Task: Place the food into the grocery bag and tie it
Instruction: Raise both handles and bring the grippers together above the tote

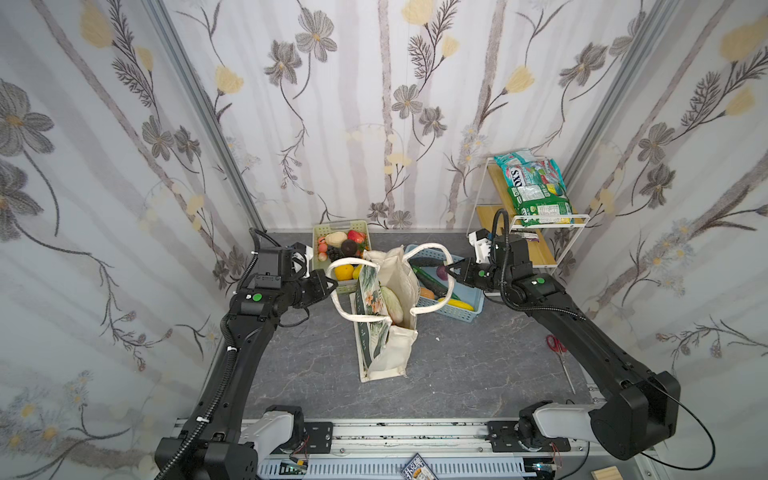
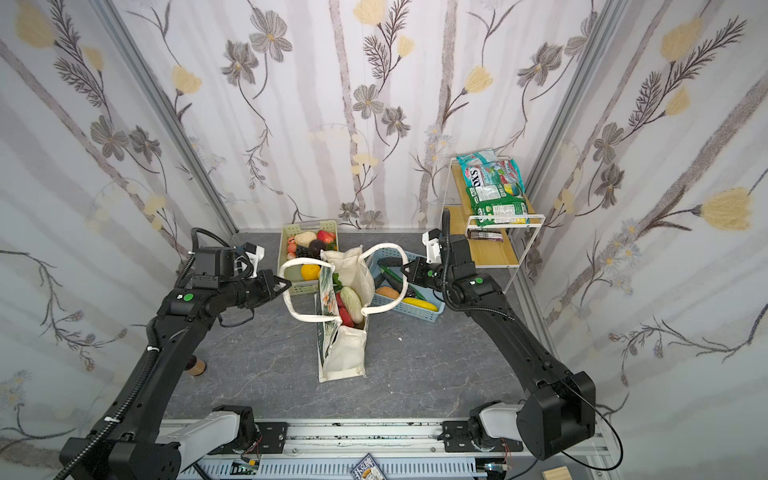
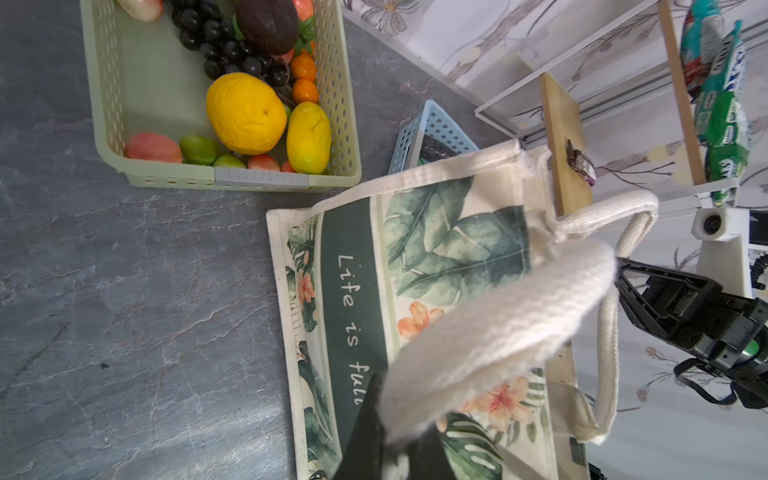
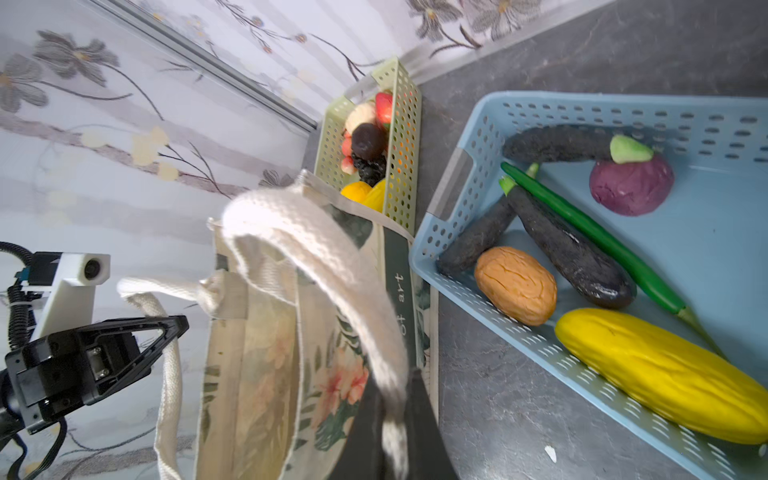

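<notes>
While woven cream left strap (image 1: 348, 261) is pinched in closed left gripper (image 1: 335, 286), right strap (image 1: 432, 246) is clamped likewise by right gripper (image 1: 446, 272) — both loops drawn outward. Canvas grocery bag (image 1: 388, 345) is stood upright mid-table, just before perforated pale green basket (image 1: 340, 225) and blue basket (image 1: 461, 312); ribbed pale green vegetable (image 1: 392, 301) is seen inside. Tabletop (image 1: 457, 365) — grey, marble-veined, matte. Floral wallpaper (image 1: 374, 104) is hung on three sides.
</notes>
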Controlling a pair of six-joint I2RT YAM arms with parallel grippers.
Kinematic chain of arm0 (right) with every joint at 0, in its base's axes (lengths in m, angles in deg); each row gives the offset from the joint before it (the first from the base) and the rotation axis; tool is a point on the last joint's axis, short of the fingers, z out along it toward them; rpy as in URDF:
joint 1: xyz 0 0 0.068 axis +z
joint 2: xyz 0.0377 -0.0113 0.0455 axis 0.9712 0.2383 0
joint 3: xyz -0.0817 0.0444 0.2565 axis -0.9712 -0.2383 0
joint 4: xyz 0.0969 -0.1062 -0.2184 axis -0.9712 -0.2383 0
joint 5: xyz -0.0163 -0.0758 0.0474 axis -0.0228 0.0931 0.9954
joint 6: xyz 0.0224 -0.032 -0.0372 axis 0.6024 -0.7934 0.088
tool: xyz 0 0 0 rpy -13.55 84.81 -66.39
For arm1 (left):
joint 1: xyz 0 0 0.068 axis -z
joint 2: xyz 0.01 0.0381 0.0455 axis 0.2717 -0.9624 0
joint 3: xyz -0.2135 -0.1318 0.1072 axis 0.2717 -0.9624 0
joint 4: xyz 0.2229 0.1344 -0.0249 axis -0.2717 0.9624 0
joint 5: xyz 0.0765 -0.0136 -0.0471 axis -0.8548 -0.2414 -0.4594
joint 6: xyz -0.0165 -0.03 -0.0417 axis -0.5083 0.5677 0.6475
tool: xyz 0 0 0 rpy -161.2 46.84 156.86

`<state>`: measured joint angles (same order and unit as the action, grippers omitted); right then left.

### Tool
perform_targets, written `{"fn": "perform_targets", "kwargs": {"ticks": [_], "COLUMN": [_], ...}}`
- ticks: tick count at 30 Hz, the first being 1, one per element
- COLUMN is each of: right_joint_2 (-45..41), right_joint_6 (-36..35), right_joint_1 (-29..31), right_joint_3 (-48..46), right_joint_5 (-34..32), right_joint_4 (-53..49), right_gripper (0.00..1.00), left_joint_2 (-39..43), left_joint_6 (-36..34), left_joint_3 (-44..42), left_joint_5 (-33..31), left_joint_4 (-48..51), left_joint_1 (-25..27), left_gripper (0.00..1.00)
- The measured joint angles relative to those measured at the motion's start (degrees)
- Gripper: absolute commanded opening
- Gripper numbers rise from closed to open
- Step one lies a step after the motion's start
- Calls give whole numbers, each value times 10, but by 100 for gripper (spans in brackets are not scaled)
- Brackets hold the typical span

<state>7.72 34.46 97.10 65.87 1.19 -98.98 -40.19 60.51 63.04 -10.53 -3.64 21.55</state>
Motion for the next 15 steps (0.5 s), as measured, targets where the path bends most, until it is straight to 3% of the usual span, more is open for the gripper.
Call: {"fn": "perform_targets", "kwargs": {"ticks": [15], "right_joint_2": [-23], "right_joint_6": [-21], "right_joint_1": [50], "right_joint_3": [59], "right_joint_5": [39], "right_joint_4": [40], "right_gripper": [11], "left_joint_2": [-23], "left_joint_6": [27], "left_joint_3": [142], "left_joint_5": [52], "left_joint_4": [-8], "left_joint_1": [17], "left_gripper": [4]}}
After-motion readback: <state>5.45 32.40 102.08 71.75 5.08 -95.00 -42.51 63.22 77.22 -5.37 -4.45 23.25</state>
